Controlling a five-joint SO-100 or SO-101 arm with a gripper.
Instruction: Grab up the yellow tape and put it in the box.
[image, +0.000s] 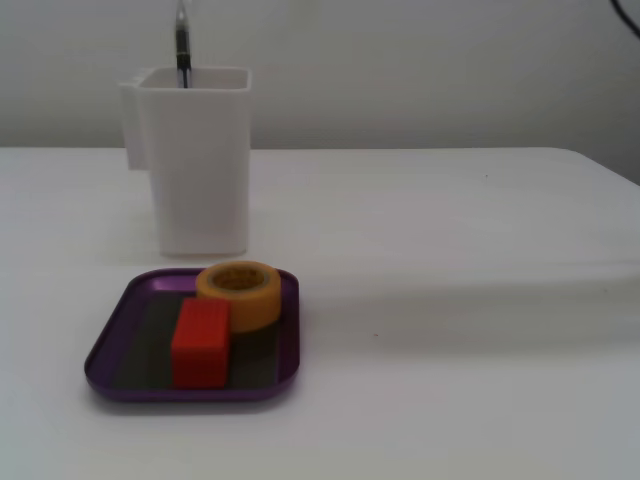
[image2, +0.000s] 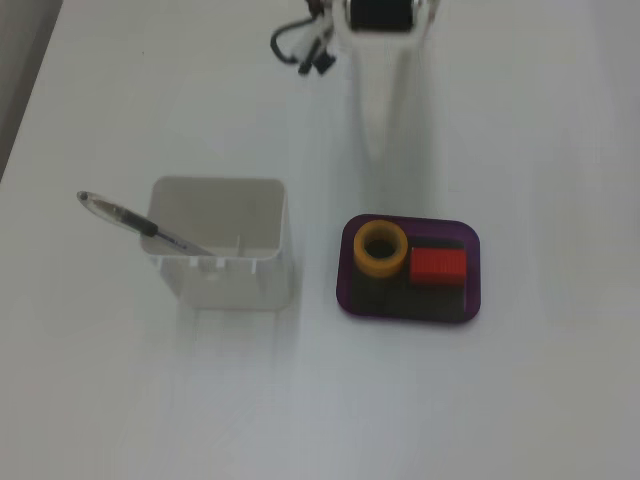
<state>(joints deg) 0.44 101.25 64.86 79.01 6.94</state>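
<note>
The yellow tape (image: 252, 306) lies flat inside the box (image: 118, 335), a shallow purple tray, at its far corner. In the other fixed view from above, the tape (image2: 363, 249) sits in the left part of the box (image2: 346, 292). My gripper (image2: 378, 150) is a white tapered shape reaching down from the top edge. It hangs apart from the box, just beyond its far rim, and holds nothing. No gap shows between the jaws. The gripper is out of view in the low fixed view.
A red block (image: 201, 343) lies in the box beside the tape, also seen from above (image2: 438, 266). A tall white pen holder (image: 200, 160) with a pen (image2: 130, 218) stands next to the box. Dark cables (image2: 300, 45) lie near the arm base.
</note>
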